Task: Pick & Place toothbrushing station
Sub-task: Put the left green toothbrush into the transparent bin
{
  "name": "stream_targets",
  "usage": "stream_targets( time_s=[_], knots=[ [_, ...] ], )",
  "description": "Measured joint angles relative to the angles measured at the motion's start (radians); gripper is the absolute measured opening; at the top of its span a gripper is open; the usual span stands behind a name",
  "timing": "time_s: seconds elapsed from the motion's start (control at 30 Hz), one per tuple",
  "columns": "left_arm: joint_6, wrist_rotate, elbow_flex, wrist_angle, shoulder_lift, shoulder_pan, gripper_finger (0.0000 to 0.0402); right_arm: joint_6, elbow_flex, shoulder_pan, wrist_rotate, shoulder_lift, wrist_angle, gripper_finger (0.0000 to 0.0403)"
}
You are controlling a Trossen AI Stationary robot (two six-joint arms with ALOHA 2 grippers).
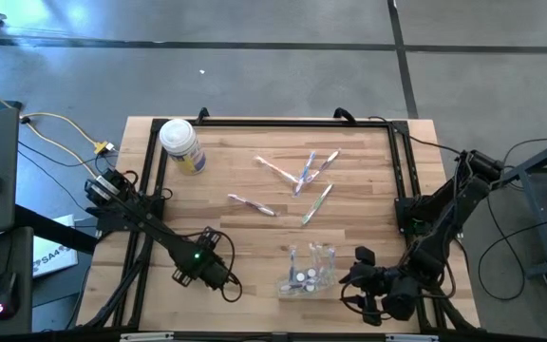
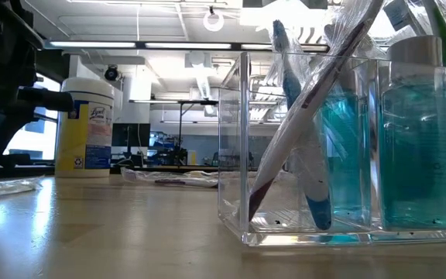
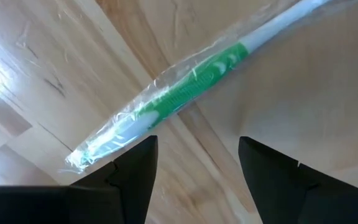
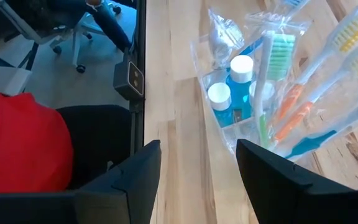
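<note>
One wrapped green toothbrush [image 3: 166,99] on table below left gripper [image 3: 197,168], jaws apart, empty. Wrapper probably slippery, brush light; you take stiff handle mid-length. Clear holder [image 1: 309,269] beside right gripper [image 4: 197,180], also open, empty.

The yellow label of the white-lidded jar [image 2: 87,128], at about nine o'clock in the low view, carries a cursive brand name that looks like "Lysol"; its smaller print is too fine to read. Nothing else in that view is legible.
</note>
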Motion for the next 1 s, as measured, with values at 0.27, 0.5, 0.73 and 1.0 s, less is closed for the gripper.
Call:
stream_targets(
  time_s=[0.27, 0.5, 0.73, 1.0],
  knots=[
    [0.011, -0.054, 0.07, -0.157, 0.0, 0.0, 0.0221, 0.0, 0.0, 0.0, 0.0, 0.0, 0.0, 0.0203],
    [0.151, -0.06, 0.158, -0.172, 0.0, 0.017, 0.0221, 0.0, 0.0, 0.0, 0.0, 0.0, 0.0, 0.0203],
    [0.205, 0.011, 0.146, -0.11, 0.0, 0.066, 0.0221, 0.008, 0.0, 0.0, 0.0, 0.0, 0.0, 0.0203],
    [0.227, 0.012, 0.112, -0.059, 0.0, 0.066, 0.0221, 0.011, 0.0, 0.0, -0.002, 0.0, 0.0, 0.0203]
  ],
)
